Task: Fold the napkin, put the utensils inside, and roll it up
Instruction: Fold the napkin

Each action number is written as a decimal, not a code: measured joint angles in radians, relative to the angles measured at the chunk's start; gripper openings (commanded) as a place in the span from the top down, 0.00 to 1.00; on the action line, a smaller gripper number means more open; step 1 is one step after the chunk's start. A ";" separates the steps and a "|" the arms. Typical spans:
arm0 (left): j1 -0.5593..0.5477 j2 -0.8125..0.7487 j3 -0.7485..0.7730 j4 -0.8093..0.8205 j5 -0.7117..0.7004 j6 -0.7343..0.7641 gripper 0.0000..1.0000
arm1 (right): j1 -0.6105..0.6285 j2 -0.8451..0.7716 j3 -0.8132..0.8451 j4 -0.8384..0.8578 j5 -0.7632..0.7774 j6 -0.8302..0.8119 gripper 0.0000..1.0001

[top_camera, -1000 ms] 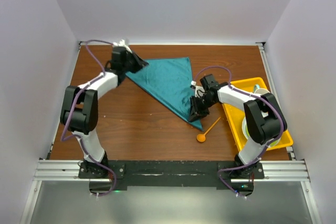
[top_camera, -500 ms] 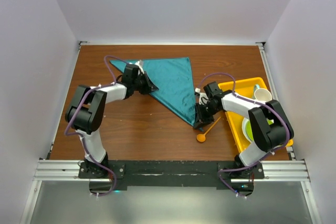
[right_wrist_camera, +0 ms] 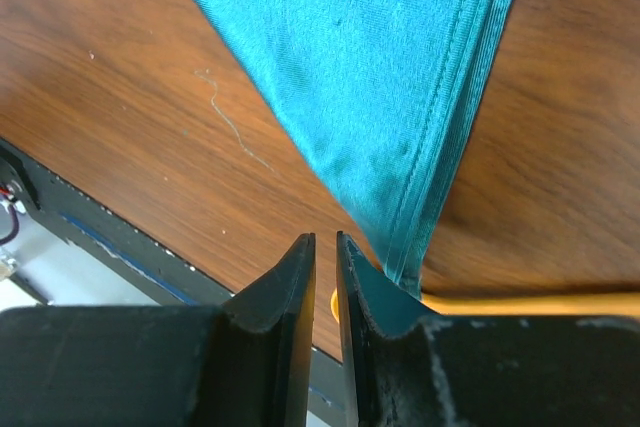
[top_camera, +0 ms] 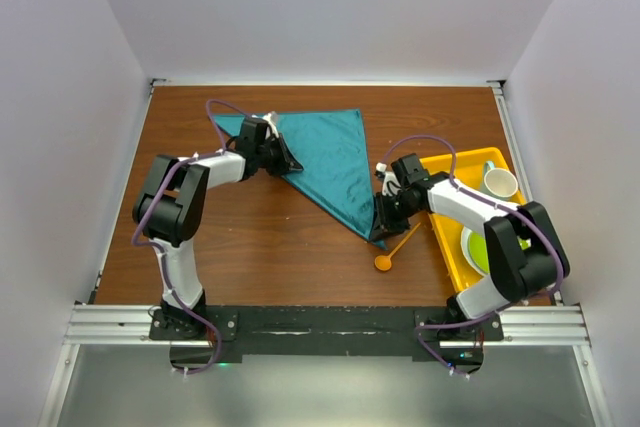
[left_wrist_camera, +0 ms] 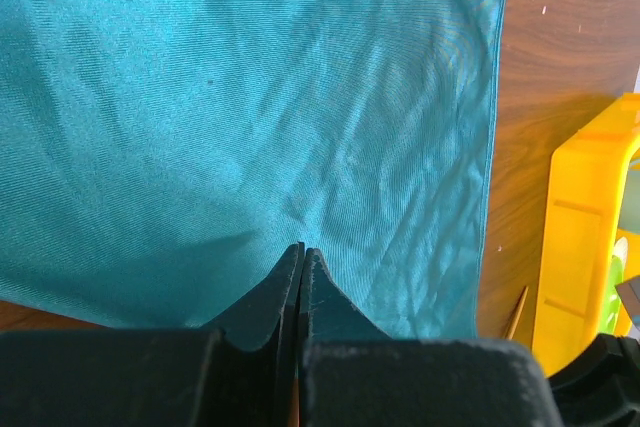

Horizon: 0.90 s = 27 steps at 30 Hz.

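Wood counter (top_camera: pixel 260 237) carries teal napkin (top_camera: pixel 330 152), folded to a triangle, lying flat. Yellow tray (top_camera: pixel 448 247) sits right of napkin. L end effector (top_camera: pixel 290 165) closed, tips at napkin's left fold edge; pinch unclear. R end effector (top_camera: pixel 381 229) at napkin's near tip, jaws a slit apart, nothing betw. Orange spoon (top_camera: pixel 400 245) just right of that tip.

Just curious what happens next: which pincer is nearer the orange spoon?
Right. The right pincer is at the near tip of the napkin, beside the orange spoon; the left pincer is far across the napkin.
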 measured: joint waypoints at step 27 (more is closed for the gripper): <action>0.000 0.019 -0.008 -0.016 0.019 0.023 1.00 | -0.010 0.101 0.084 -0.021 0.075 0.014 0.81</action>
